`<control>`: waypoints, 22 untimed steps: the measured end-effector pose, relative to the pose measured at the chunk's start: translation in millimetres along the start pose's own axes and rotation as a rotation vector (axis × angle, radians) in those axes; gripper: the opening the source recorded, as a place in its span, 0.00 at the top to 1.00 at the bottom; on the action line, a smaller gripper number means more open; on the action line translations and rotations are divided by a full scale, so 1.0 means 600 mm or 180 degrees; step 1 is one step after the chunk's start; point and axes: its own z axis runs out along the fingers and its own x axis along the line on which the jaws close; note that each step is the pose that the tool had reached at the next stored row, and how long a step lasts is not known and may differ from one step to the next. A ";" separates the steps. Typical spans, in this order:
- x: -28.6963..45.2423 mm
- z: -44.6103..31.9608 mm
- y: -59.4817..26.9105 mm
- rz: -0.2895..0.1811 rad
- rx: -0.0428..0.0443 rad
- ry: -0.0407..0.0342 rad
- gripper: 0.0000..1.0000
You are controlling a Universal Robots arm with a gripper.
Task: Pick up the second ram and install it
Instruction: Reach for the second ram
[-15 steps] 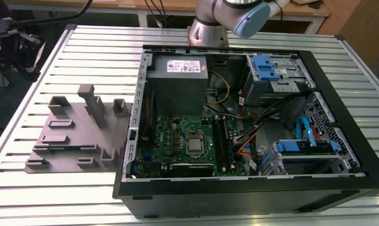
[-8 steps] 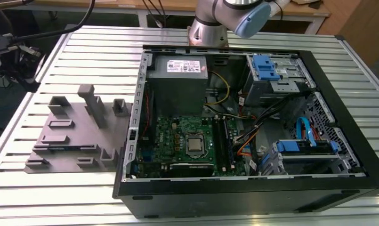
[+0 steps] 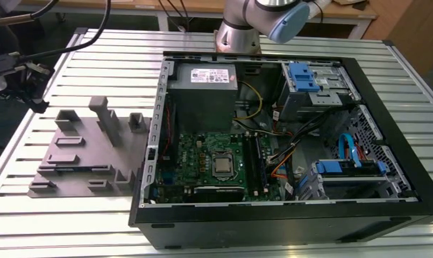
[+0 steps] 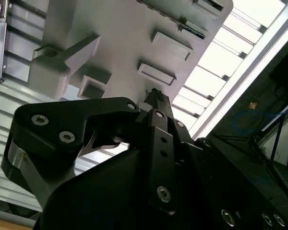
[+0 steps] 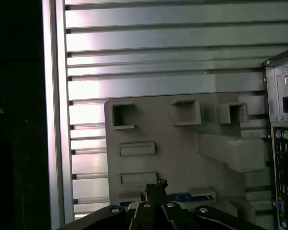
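Observation:
The second ram is a thin blue-green strip lying in a slot of the grey holder plate. It also appears as a dark strip near the plate's edge in the second wrist view. My gripper hangs well above the plate. Its black fingertips are pressed together with nothing between them, and the tips point down at the plate. In the exterior view the plate lies left of the open computer case.
Raised grey blocks stand up from the plate. The case holds a motherboard, a grey power supply, blue drive brackets and loose cables. The arm's base stands behind the case on the slatted metal table.

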 end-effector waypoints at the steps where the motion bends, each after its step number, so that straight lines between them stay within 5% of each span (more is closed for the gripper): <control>1: 0.000 0.003 -0.001 0.0000 0.0000 0.0000 0.89; 22: -0.002 0.062 -0.039 0.0000 0.0000 0.0001 0.89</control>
